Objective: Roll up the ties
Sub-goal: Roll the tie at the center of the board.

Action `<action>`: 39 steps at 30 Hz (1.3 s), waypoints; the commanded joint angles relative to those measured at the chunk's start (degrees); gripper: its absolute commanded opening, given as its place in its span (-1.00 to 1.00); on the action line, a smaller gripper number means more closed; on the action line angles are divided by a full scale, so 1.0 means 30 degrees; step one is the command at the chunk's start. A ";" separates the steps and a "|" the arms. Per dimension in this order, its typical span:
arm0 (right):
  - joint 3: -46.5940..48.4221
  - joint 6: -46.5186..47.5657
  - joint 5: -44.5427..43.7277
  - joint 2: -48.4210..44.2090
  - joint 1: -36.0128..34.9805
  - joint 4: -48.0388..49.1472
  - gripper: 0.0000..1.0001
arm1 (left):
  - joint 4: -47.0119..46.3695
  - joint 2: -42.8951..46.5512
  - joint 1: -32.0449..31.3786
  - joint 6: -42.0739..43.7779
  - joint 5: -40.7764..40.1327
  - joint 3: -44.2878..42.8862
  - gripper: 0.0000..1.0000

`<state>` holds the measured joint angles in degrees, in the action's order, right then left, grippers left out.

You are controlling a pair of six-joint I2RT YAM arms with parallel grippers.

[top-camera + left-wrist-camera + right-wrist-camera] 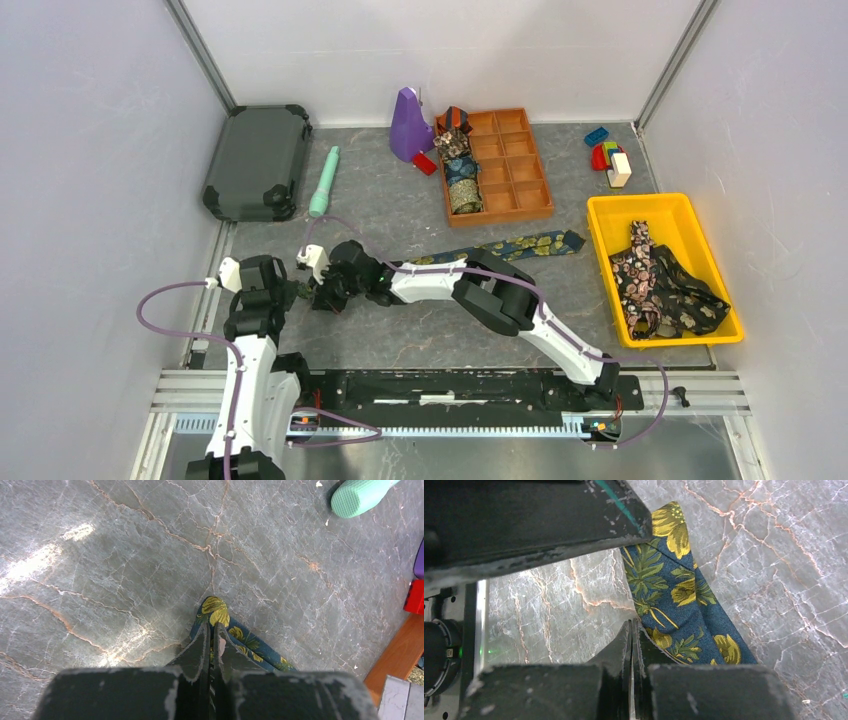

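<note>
My left fingers (205, 641) pinch the navy-gold tie (674, 595) at its tip; right fingers (626, 642) shut on it too. Beyond: rolled ties (462, 170) in orange tray (516, 165), left column; loose ties (665, 285) in yellow bin (612, 216).

No text, label, brand name, number or sign could be read in any of the three views.
</note>
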<state>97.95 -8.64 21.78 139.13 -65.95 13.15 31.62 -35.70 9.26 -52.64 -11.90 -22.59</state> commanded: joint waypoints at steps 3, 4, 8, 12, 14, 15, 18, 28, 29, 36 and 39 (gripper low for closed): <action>0.1211 -0.0149 -0.0602 0.0657 0.0476 0.0609 -1.00 | 0.0023 0.0340 0.0024 0.0889 -0.0197 -0.0732 -0.95; 0.1338 -0.0165 -0.0577 0.0785 0.0537 0.0611 -1.00 | 0.0037 0.0326 0.0020 0.0906 -0.0173 -0.0732 -0.95; 0.1793 -0.0171 -0.0306 0.1162 0.0627 0.0628 -1.00 | 0.0037 0.0325 0.0018 0.0907 -0.0221 -0.0732 -0.95; 0.1987 -0.0105 -0.0106 0.1228 0.0653 0.0761 -1.00 | 0.0037 0.0350 0.0018 0.0907 -0.0168 -0.0732 -0.95; 0.1978 -0.0058 0.0249 0.1176 0.0658 0.0805 -1.00 | 0.0037 0.0353 0.0020 0.0907 -0.0215 -0.0732 -0.96; 0.1936 -0.0027 0.0580 0.1152 0.0661 0.0828 -1.00 | 0.0037 0.0319 0.0005 0.0907 -0.0224 -0.0724 -0.96; 0.1282 0.0124 0.1901 0.0536 0.0656 0.0791 -1.00 | 0.0001 0.0232 0.0013 0.0936 -0.0387 -0.0761 -0.96; -0.3795 0.0895 0.3935 -0.4260 0.0809 0.1447 -1.00 | 0.0023 0.0283 0.0015 0.0966 -0.0519 -0.0761 -0.96; -0.4118 0.0468 0.3917 -0.4502 0.0908 0.1856 -1.00 | 0.0037 0.0325 0.0020 0.0965 -0.0538 -0.0754 -0.96; -0.4236 -0.2321 0.0844 -0.4517 0.1592 0.3762 -1.00 | 0.0019 0.0435 0.0016 0.0936 -0.0446 -0.0732 -0.96; -0.3371 -0.3196 -0.0504 -0.3768 0.1914 0.3498 -1.00 | 0.0065 0.0492 0.0018 0.0922 -0.0376 -0.0761 -0.95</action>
<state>84.20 -13.37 26.72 127.13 -61.69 20.99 31.66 -35.07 9.26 -52.64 -11.94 -22.87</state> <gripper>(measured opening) 0.006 0.043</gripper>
